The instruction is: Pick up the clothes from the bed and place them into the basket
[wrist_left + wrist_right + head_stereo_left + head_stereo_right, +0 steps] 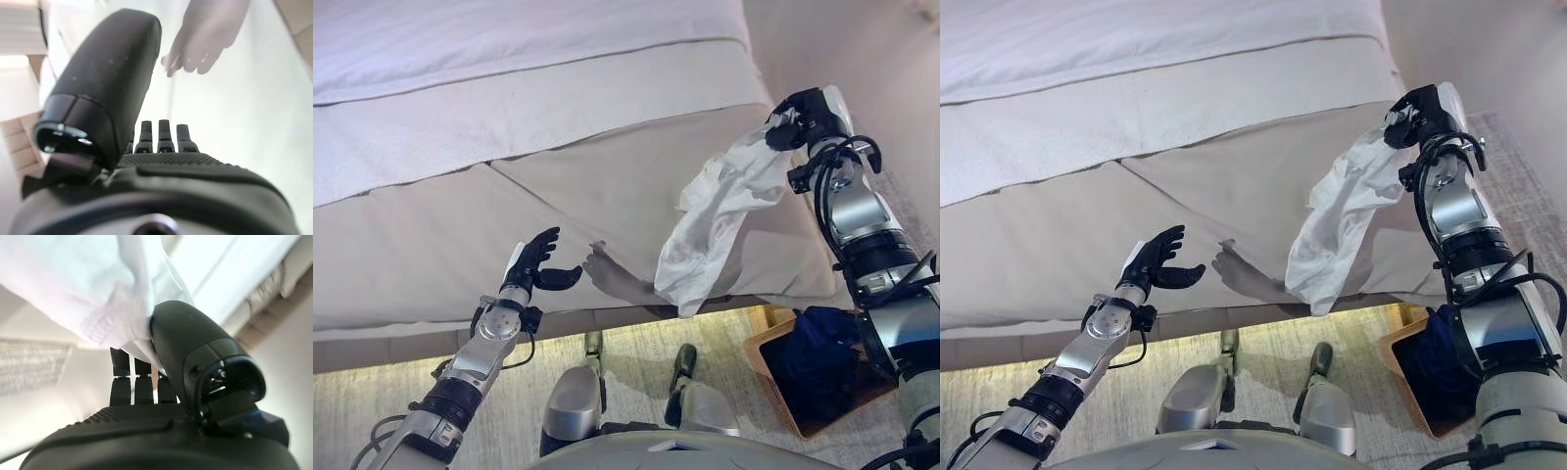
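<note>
My right hand is raised over the bed's right edge and shut on a white garment, which hangs down from it above the bed's front edge. In the right wrist view the thumb pinches the white cloth against the fingers. My left hand is open and empty above the bed's front edge; its wrist view shows straight fingers over the sheet. The wooden basket stands on the floor at the lower right with dark blue clothes inside it.
The bed has a beige sheet and a white cover folded back at the far side. Light rug lies in front of the bed. Plain floor lies on the right past the bed's corner.
</note>
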Controlling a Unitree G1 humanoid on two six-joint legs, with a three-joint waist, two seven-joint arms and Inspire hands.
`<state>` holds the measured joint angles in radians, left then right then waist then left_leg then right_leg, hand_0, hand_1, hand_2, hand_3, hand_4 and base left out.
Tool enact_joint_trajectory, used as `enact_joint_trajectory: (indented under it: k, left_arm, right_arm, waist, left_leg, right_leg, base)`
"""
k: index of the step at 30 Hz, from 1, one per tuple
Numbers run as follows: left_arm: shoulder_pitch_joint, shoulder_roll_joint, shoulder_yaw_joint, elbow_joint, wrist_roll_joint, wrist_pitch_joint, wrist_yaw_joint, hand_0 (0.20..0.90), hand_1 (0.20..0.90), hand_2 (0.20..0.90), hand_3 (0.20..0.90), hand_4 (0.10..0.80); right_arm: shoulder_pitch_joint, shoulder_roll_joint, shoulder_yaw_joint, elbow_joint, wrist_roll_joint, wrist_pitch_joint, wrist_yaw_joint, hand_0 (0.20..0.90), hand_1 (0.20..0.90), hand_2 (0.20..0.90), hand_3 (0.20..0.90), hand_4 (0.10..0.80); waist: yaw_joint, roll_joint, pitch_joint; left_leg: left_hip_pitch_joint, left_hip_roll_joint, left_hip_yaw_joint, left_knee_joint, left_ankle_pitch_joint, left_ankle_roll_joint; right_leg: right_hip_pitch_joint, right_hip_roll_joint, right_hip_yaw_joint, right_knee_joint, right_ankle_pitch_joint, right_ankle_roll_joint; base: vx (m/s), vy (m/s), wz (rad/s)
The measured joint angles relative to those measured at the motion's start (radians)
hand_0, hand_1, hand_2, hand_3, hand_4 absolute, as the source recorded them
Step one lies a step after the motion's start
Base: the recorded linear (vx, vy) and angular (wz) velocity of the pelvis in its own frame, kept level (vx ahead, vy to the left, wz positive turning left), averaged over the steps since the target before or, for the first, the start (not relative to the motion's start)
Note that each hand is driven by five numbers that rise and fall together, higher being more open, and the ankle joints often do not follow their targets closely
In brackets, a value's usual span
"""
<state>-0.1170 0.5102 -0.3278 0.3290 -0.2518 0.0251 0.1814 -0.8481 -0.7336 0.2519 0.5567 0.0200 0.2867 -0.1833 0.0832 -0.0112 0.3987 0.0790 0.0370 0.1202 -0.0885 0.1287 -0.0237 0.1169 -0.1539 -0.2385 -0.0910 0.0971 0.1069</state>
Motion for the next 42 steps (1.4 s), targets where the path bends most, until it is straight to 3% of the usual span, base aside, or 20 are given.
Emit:
enact_joint_trajectory:
  k: [7,17,30,42]
  left_arm:
    - [0.03,-0.001,0.008,0.012,0.017,-0.001,-0.022,0.9,0.9,0.9,0.9,0.8]
    - [0.049,-0.009,0.009,0.075,0.02,-0.009,-0.06,0.9,0.9,0.9,0.9,0.8]
    - [0.048,-0.035,-0.029,0.103,0.058,-0.05,-0.09,0.9,0.9,0.9,0.9,0.8]
    - [0.036,-0.053,-0.045,0.138,0.059,-0.05,-0.098,0.9,0.9,0.9,0.9,0.8]
  right_arm:
    - [0.069,-0.071,-0.037,-0.013,0.0,-0.001,-0.01,0.3,0.3,0.3,0.2,0.1]
    - [0.145,-0.189,-0.127,-0.015,0.012,0.007,-0.036,0.3,0.3,0.3,0.2,0.1]
    - [0.2,-0.326,-0.21,-0.055,0.041,0.02,-0.048,0.3,0.3,0.3,0.2,0.1]
    - [0.318,-0.388,-0.276,-0.114,0.059,0.02,-0.021,0.3,0.3,0.3,0.2,0.1]
  waist:
    - [-0.038,-0.001,-0.077]
    - [-0.123,-0.001,-0.094]
    - [-0.23,0.003,-0.152]
    - [-0.296,0.014,-0.196]
  left_leg:
    - [0.024,0.0,0.042,0.0,-0.018,0.005]
    - [0.072,0.012,0.123,-0.001,-0.039,0.006]
    - [0.091,0.034,0.216,-0.002,-0.062,-0.012]
    - [0.092,0.036,0.25,-0.003,-0.073,-0.016]
  right_leg:
    - [-0.002,-0.001,0.044,0.0,0.0,0.0]
    - [-0.007,0.012,0.127,0.0,0.004,-0.004]
    - [-0.043,0.042,0.223,0.0,0.004,-0.004]
    - [-0.064,0.049,0.261,0.0,0.004,-0.004]
  base:
    - [0.008,0.03,-0.18]
    - [0.002,0.026,-0.26]
    - [0.018,0.016,-0.22]
    - [0.011,-0.004,-0.09]
